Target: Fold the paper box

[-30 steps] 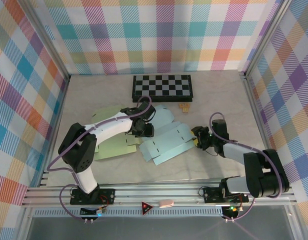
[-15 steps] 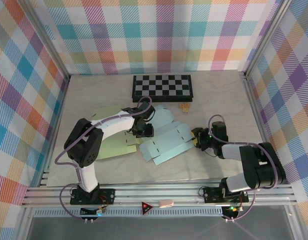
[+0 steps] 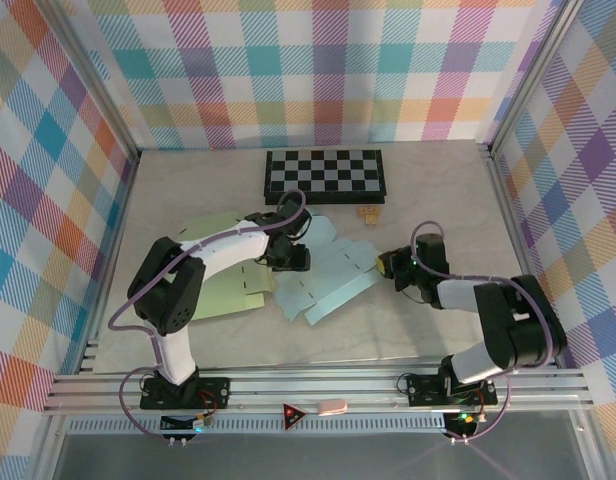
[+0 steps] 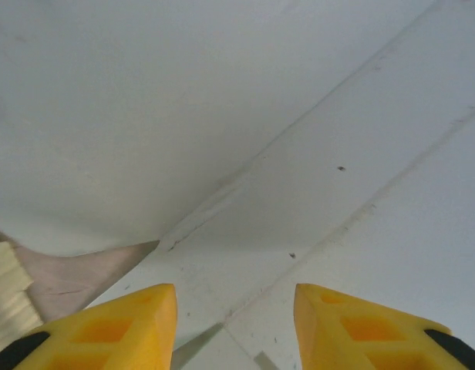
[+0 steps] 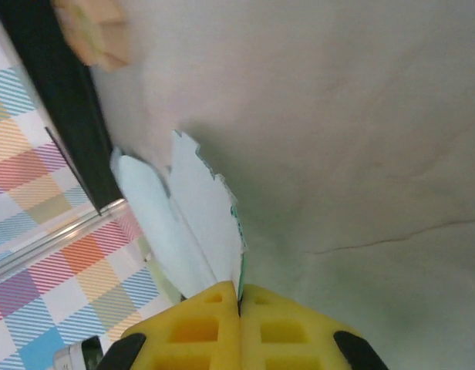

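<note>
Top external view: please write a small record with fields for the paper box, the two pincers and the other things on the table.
box: blue paper box, unfolded, mid-table
left: left pincer open, over the box's left part
right: right pincer shut on the box's right edge
beside box: green sheet, to its left
far side: chessboard; small tan piece near it

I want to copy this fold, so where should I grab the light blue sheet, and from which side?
Pinch the thin flap at its right edge, coming in low from the right. The light blue sheet lies flat, so only edges offer purchase; the right claw is shut there.
</note>
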`<action>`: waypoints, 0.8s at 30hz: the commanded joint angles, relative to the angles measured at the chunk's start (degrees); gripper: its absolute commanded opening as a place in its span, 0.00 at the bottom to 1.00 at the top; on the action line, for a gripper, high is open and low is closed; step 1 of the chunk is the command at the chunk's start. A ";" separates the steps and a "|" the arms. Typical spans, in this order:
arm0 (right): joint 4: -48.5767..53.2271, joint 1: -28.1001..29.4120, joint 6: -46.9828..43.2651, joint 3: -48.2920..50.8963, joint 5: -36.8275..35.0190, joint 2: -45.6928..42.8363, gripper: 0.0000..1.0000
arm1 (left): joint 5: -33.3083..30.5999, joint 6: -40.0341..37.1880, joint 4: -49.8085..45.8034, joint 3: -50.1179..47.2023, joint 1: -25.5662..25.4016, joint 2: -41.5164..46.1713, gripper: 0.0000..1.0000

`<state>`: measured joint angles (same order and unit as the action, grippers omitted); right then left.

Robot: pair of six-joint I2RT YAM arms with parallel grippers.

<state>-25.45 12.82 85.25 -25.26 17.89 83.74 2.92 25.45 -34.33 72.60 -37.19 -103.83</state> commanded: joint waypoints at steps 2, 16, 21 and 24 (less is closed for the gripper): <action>15.26 0.31 2.45 -8.86 -3.97 -5.76 0.00 | -6.56 -5.68 -0.38 3.28 -3.58 10.86 0.47; 60.40 0.36 12.58 -40.39 -7.41 -6.15 0.00 | -25.36 -28.87 7.10 -7.39 -27.90 30.03 0.74; 64.04 0.31 15.44 -45.88 -7.36 -4.41 0.00 | -34.36 -33.70 17.78 -17.42 -34.82 34.56 1.00; 66.07 0.36 16.55 -48.51 -7.34 -3.72 0.00 | -38.47 -34.57 21.96 -19.44 -36.20 32.98 1.00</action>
<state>32.40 12.95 96.12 -71.26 10.92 79.05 -28.38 -5.52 -20.01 54.22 -72.62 -70.41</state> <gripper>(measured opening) 0.047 0.995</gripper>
